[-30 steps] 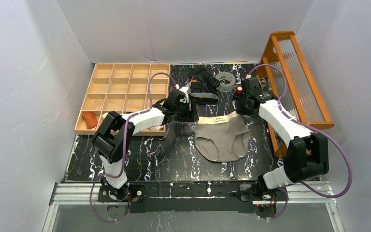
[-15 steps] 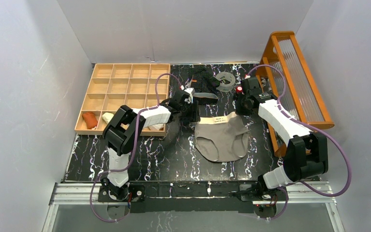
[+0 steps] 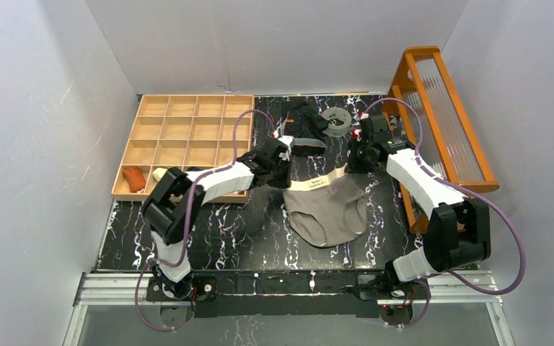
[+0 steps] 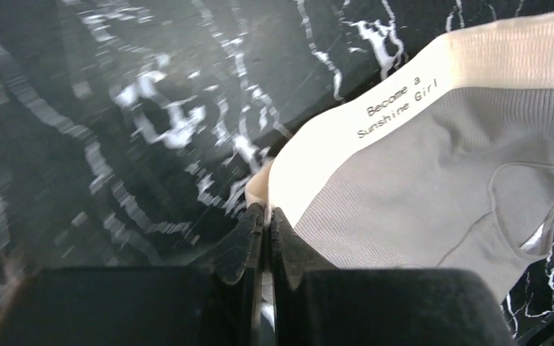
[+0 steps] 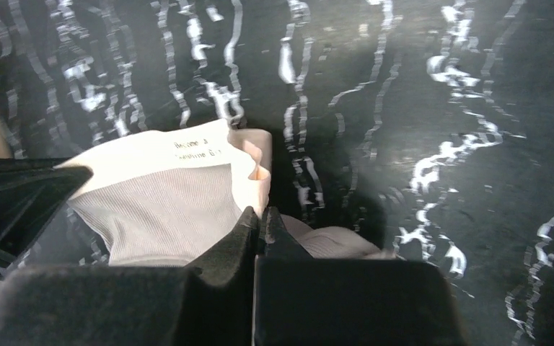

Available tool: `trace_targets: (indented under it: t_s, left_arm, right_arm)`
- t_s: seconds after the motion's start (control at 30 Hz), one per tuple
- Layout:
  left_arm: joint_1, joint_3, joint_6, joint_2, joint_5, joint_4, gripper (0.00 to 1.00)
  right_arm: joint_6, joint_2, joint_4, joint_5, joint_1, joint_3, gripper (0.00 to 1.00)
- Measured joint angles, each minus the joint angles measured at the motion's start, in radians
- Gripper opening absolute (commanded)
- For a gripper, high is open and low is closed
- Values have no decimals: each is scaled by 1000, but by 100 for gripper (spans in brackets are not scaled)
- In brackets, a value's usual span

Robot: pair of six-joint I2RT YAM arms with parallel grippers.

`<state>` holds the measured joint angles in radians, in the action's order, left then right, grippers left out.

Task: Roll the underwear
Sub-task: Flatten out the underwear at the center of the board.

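Two claws now hold the beige underwear (image 3: 328, 213) by its pale waistband (image 3: 322, 180). Half a second ago the left claw (image 4: 263, 216) was just beside the left corner of the waistband, and the right claw already held up the right corner. Now that claw is clenched on the left corner, and the right claw (image 5: 260, 216) is still clenched on the right corner. The waistband looks lifted off the worktop (image 3: 245, 231) and it slants, its right end farther away than its left. The whole piece has slid a little to the left.

We think the grab is done and the rolling can start from this end. The beige underwear is in the middle of the worktop, its narrow part toward the near edge. The black striped underwear (image 3: 303, 124) lies untouched at the far side.

Our left arm reaches far and to the right, elbow bent by the wooden tray (image 3: 187, 126). Our right arm reaches far and to the left. Both wrists tip down.
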<state>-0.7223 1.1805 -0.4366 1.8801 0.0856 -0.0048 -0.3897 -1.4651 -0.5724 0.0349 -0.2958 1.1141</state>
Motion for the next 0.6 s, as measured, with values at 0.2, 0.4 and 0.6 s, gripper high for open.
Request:
trace_targets:
  t_s: [0.2, 0.4, 0.6]
  left_arm:
    - [-1, -35, 27, -256, -249, -201, 40]
    - [3, 52, 55, -196, -379, -321, 52]
    - [3, 16, 69, -172, -364, -347, 56]
  right_arm:
    - [-12, 74, 39, -108, -2, -60, 1]
    - [-70, -16, 46, 75, 5, -57, 1]
    - [-82, -103, 44, 156, 10, -45, 15]
